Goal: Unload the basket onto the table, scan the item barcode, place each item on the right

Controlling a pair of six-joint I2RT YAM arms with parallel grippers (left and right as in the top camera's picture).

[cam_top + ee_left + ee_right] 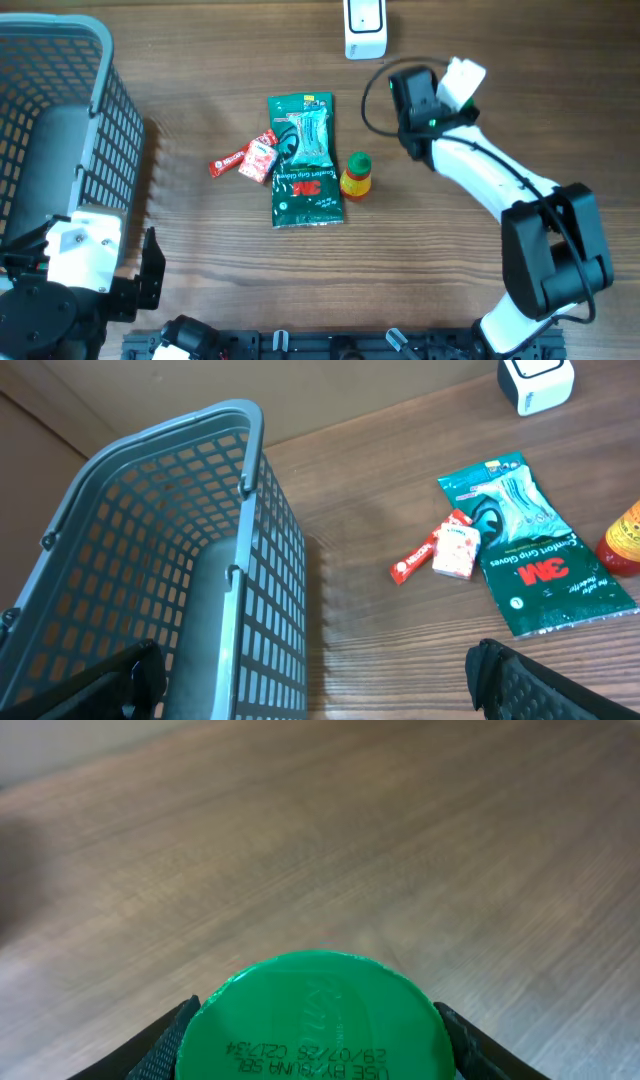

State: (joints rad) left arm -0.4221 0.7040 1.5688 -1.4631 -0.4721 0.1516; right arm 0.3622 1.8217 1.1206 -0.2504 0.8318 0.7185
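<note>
One tub (pixel 463 78) in right fingers (pixel 165 1045) | green lid (pixel 320 1020) toward wrist | left fingers (pixel 545 685) wide

Green lid (pixel 325 1018) cut off at bottom edge, what lies beneath hidden, basket (pixel 112 95) cropped at left

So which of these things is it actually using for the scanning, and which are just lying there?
In use: green-lidded tub in the right gripper; white scanner.
Lying about: glove packet, small bottle, red sachets, basket.
</note>
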